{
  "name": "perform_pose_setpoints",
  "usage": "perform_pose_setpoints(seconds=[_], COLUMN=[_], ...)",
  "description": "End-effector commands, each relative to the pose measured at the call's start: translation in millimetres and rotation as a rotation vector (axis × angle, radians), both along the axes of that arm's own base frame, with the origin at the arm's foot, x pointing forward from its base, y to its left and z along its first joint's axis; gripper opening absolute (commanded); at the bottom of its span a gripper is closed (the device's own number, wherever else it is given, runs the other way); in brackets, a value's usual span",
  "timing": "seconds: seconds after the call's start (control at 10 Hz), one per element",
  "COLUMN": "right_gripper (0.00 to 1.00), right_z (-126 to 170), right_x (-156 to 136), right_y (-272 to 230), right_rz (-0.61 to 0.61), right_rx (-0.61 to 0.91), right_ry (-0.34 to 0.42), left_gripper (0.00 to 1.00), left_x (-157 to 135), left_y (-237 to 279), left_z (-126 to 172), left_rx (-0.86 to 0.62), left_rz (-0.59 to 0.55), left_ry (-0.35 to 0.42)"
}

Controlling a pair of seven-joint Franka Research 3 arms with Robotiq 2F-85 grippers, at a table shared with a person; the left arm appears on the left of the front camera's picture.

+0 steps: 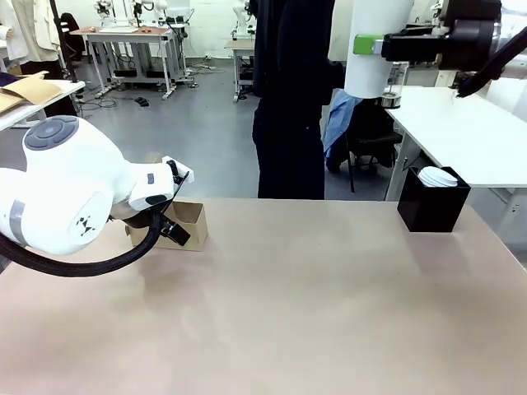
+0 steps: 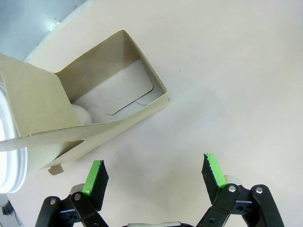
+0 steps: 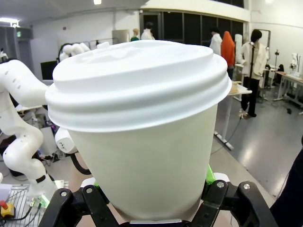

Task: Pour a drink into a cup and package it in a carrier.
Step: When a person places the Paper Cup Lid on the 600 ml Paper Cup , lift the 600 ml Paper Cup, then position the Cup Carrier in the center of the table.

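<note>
The brown cardboard carrier (image 1: pixel 192 219) stands at the table's far left edge. My left gripper (image 1: pixel 176 227) hovers right beside it. In the left wrist view the carrier (image 2: pixel 102 71) lies above the open left gripper (image 2: pixel 154 163), its near slot empty. A white cup's rim (image 2: pixel 8 142) pokes in at the left edge behind the centre panel, the rest cut off. My right gripper (image 1: pixel 370 44) is raised high at the back right, shut on a white lidded cup (image 1: pixel 376 70). That lidded cup (image 3: pixel 142 142) is upright between the right gripper's fingers. The drink is hidden.
A black box (image 1: pixel 428 210) holding white lids (image 1: pixel 438 176) stands at the table's far right. A person in dark clothes (image 1: pixel 288 107) stands at the far side. A white table (image 1: pixel 469 123) lies behind on the right. The tan tabletop (image 1: pixel 288 313) stretches wide between the arms.
</note>
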State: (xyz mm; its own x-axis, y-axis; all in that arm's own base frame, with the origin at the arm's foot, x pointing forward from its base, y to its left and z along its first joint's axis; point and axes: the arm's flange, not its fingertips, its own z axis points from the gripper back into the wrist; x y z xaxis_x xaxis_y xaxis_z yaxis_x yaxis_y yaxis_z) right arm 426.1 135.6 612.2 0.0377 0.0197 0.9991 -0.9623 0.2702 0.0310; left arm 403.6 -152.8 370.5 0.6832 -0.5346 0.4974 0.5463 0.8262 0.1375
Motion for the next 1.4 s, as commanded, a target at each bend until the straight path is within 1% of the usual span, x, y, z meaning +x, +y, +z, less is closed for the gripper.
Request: perform_pose_setpoints(seconds=[0.0, 1.0, 1.2, 1.3], right_gripper=[0.80, 0.80, 0.80, 0.80], right_z=[-0.4, -0.4, -0.4, -0.4], right_x=[1.5, 1.5, 1.5, 1.5], right_y=[0.5, 0.5, 0.5, 0.5], right_rz=[-0.009, -0.009, -0.009, -0.009], right_rx=[0.001, 0.001, 0.001, 0.001], right_ry=[-0.035, -0.035, -0.035, -0.035], left_gripper=[1.00, 1.00, 1.00, 1.00], left_x=[0.0, 0.0, -15.5, -16.4], left_y=[1.0, 0.0, 2.8, -1.9], left_z=[-0.1, 0.0, 54.1, 85.2], left_rx=[-0.002, 0.000, -0.051, -0.070], left_rz=[0.001, 0.000, 0.045, 0.044], left_ry=[0.001, 0.000, 0.006, 0.030])
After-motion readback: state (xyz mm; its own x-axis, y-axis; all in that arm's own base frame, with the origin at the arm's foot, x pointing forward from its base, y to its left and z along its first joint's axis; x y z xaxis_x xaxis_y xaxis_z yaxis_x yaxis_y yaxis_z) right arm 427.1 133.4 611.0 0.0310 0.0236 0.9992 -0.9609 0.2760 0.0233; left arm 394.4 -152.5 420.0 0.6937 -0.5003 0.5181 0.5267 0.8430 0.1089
